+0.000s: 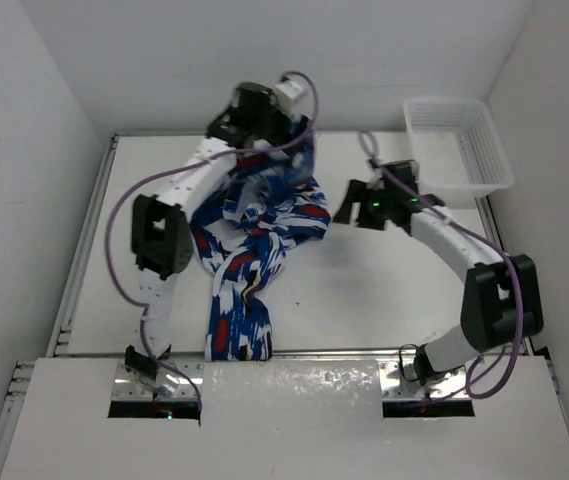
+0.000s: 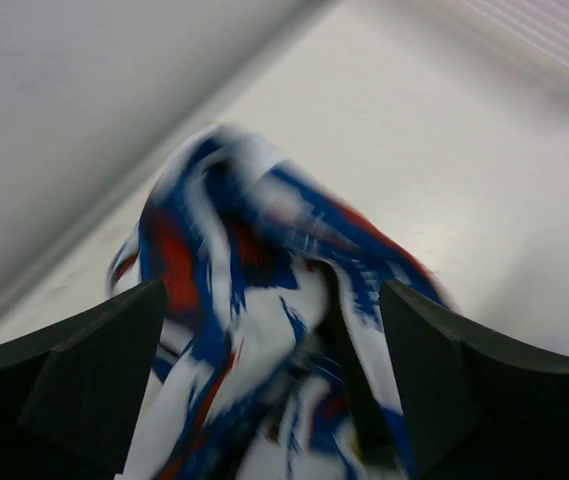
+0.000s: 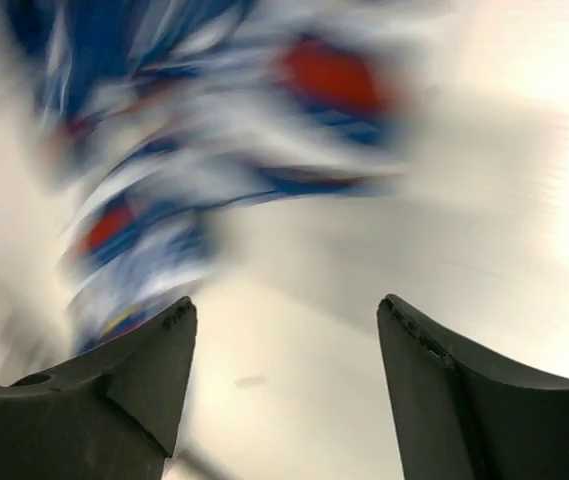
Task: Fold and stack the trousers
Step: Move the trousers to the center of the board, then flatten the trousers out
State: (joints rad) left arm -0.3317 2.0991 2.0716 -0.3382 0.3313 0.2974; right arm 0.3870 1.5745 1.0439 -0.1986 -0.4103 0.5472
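- The trousers (image 1: 254, 230) lie in a crumpled, twisted heap on the tabletop (image 1: 384, 290). One leg runs as a long strip away from the left jaws, toward the arm bases.
- The left jaws stand wide apart. A raised fold of the cloth sits between them and just ahead, and they do not seem to pinch it.
- The right jaws are also apart and hold nothing. The blurred cloth is ahead of them and a little to their left, with bare tabletop below.
- I judge the cloth light, very soft and limp, so it will sag and drag the rest behind it.
- The best hold is probably a thicker edge, the waistband or a hem, pinched deeply. Which bunch is the waistband I cannot tell.
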